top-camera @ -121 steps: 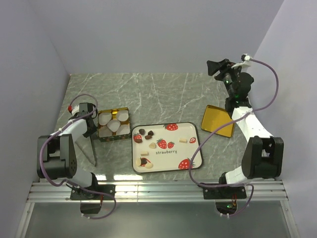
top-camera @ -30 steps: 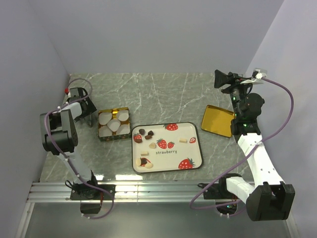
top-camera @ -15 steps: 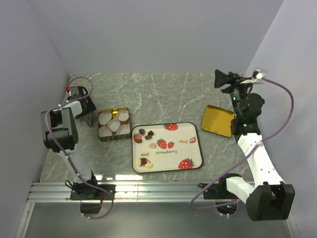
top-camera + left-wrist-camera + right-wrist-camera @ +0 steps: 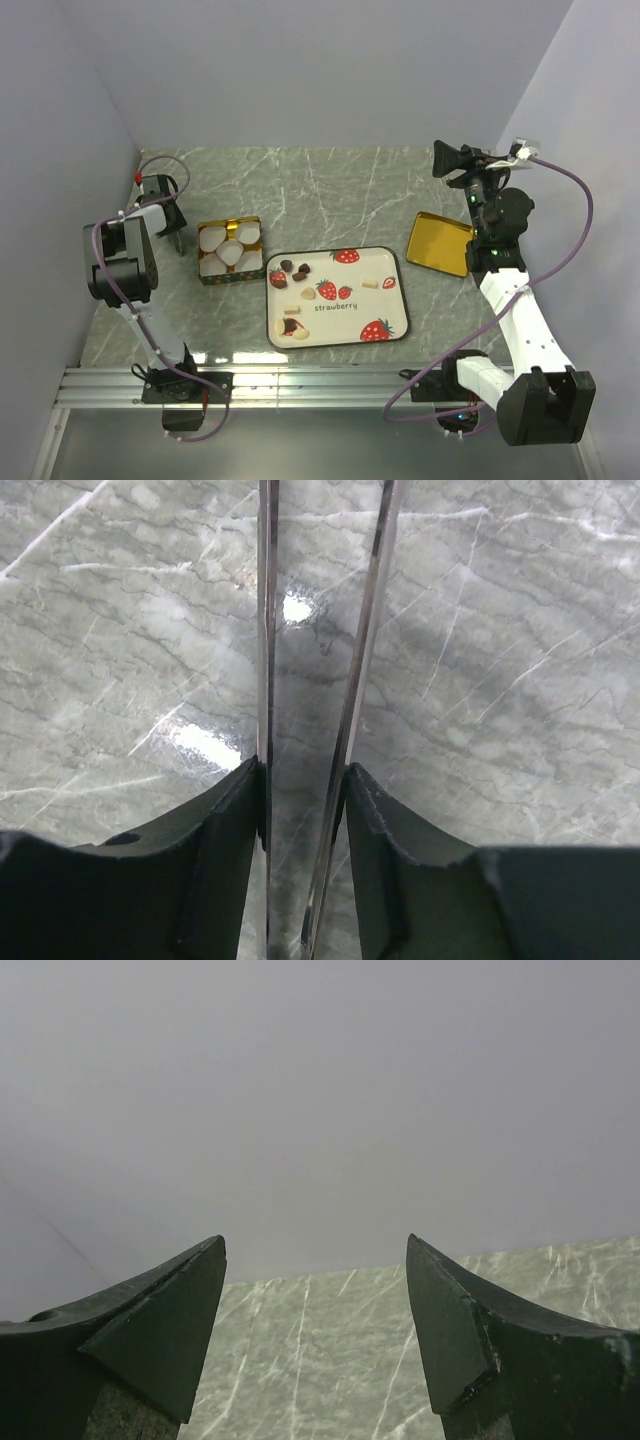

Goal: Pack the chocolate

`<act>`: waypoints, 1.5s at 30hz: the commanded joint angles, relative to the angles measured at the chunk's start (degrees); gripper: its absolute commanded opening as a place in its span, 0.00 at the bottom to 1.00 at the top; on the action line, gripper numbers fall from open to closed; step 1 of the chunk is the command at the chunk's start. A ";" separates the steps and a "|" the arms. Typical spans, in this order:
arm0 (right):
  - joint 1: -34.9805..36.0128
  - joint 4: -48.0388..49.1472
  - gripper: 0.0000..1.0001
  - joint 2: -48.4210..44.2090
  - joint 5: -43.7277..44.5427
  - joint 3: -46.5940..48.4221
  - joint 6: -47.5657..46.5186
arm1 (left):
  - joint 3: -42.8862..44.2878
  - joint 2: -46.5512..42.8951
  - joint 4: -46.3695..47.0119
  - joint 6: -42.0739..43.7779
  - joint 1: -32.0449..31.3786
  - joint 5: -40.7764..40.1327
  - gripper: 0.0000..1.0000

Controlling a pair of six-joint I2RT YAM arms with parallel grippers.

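Note:
The chocolate lies on a white strawberry tray (image 4: 385, 308): dark lumps (image 4: 300, 268) at its left and cream ones (image 4: 371, 283) mostly at the front left, one at the right. A gold tin (image 4: 203, 275) with white paper cups stands left of the tray. My left gripper (image 4: 172, 214) (image 4: 303, 770) is at the far left, behind the tin, holding metal tongs (image 4: 178, 239) (image 4: 267, 630) whose two blades point down at the marble. My right gripper (image 4: 441, 160) (image 4: 315, 1250) is open and empty, raised high at the back right, facing the wall.
A gold lid (image 4: 438, 243) lies right of the tray, under my right arm. Grey walls close in the left, back and right. The table is grey-green marble (image 4: 330, 195).
Over four seconds my left gripper moved back and left with the tongs, and my right arm rose and shifted right. In the last half second the tongs' blades moved closer together.

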 commanded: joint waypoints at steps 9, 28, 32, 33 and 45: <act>0.35 2.69 0.79 1.00 -0.46 0.00 -0.37 | -5.63 -10.41 2.03 1.43 -1.42 -0.65 0.42; 1.92 0.76 0.77 3.38 -1.08 2.37 -0.98 | -8.97 -24.83 0.98 2.49 -5.20 -0.74 0.42; 2.54 -0.38 0.76 3.03 -0.55 2.73 -1.51 | -9.50 -28.87 1.24 2.66 -7.04 0.67 0.42; 2.72 -0.64 0.76 2.77 -0.29 2.73 -1.60 | -9.68 -30.62 1.42 2.84 -8.09 1.10 0.42; 3.25 -5.74 0.76 -2.24 3.48 -0.08 -2.74 | -11.26 -38.36 3.44 7.14 -24.69 13.13 0.40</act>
